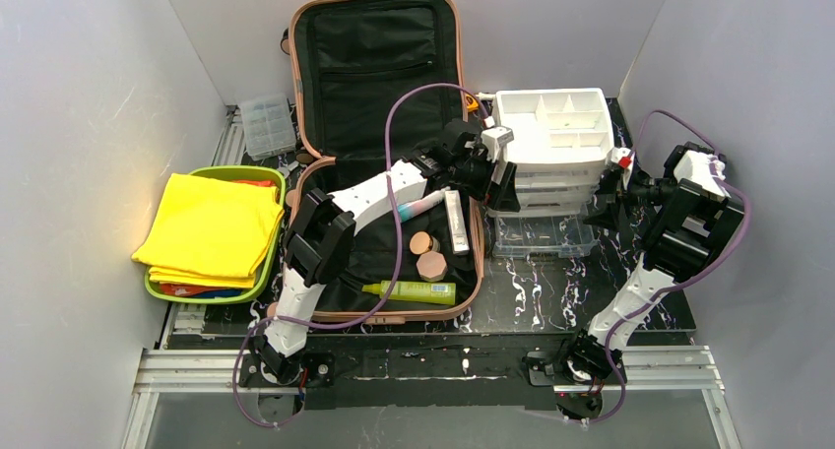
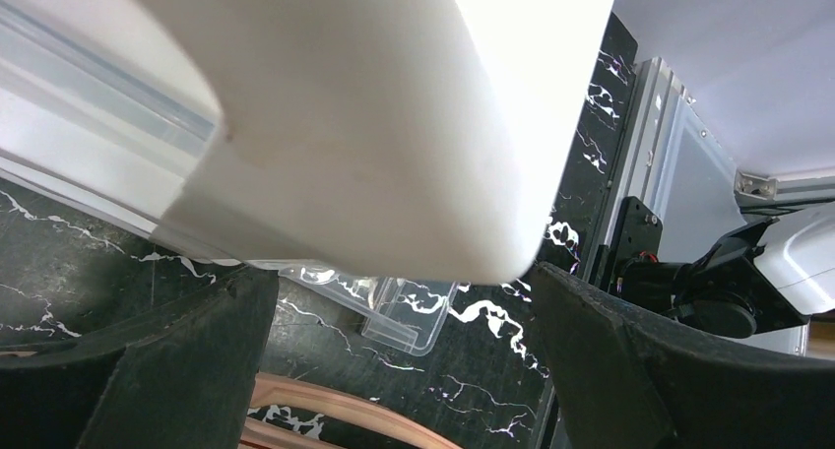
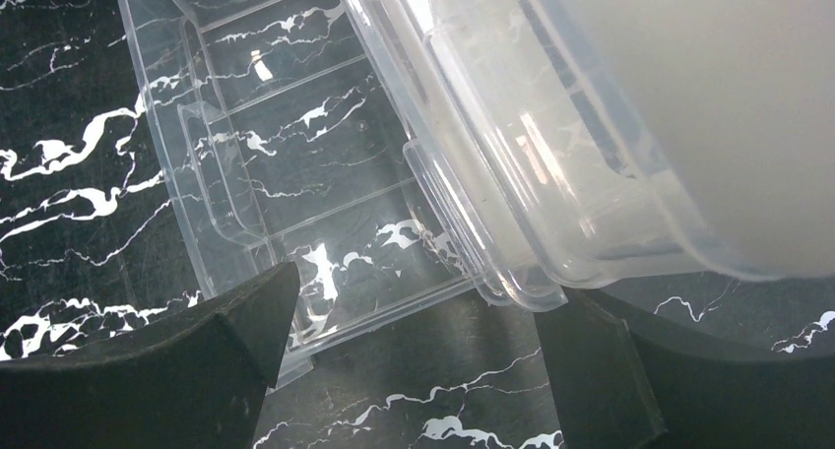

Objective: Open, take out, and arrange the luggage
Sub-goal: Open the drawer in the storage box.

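The salmon-pink luggage (image 1: pixel 374 65) lies open, its lid leaning on the back wall and its black-lined base flat on the table. In the base are a green bottle (image 1: pixel 414 291), two tan round pieces (image 1: pixel 425 252), a white long box (image 1: pixel 456 223) and a tube (image 1: pixel 418 208). My left gripper (image 1: pixel 497 181) stands open at the left side of the white drawer organizer (image 1: pixel 551 124), holding nothing. In the left wrist view the gripper (image 2: pixel 404 301) frames the organizer's corner (image 2: pixel 374 124) and the luggage rim (image 2: pixel 335 400). My right gripper (image 1: pixel 603 198) (image 3: pixel 418 301) is open at the organizer's right side.
A clear drawer (image 1: pixel 542 237) (image 3: pixel 295 173) sticks out of the organizer's bottom toward me. A lime-green tray (image 1: pixel 279 188) with a folded yellow cloth (image 1: pixel 212 227) sits left of the luggage. A small clear box (image 1: pixel 266 124) stands behind it. Grey walls close in on both sides.
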`<action>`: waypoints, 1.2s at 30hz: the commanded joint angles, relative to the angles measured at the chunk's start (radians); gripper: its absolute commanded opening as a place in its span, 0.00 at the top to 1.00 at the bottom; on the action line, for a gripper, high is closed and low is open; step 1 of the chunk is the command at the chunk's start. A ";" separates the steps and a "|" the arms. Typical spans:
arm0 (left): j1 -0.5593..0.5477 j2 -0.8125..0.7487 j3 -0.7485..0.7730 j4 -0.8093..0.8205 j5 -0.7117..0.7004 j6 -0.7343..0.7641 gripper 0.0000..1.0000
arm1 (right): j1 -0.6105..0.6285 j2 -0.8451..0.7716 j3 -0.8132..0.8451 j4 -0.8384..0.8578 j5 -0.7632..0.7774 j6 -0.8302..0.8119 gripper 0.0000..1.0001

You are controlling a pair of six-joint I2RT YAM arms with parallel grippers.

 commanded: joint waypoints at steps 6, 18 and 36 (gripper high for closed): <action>-0.014 -0.057 -0.036 -0.049 0.027 0.015 0.01 | 0.004 -0.080 -0.008 -0.028 0.087 -0.023 0.05; -0.013 -0.076 -0.070 -0.059 0.046 0.016 0.01 | 0.005 -0.155 -0.071 -0.028 0.165 -0.047 0.10; -0.045 -0.130 -0.147 -0.051 0.110 -0.014 0.01 | 0.005 -0.218 -0.113 -0.030 0.236 -0.041 0.11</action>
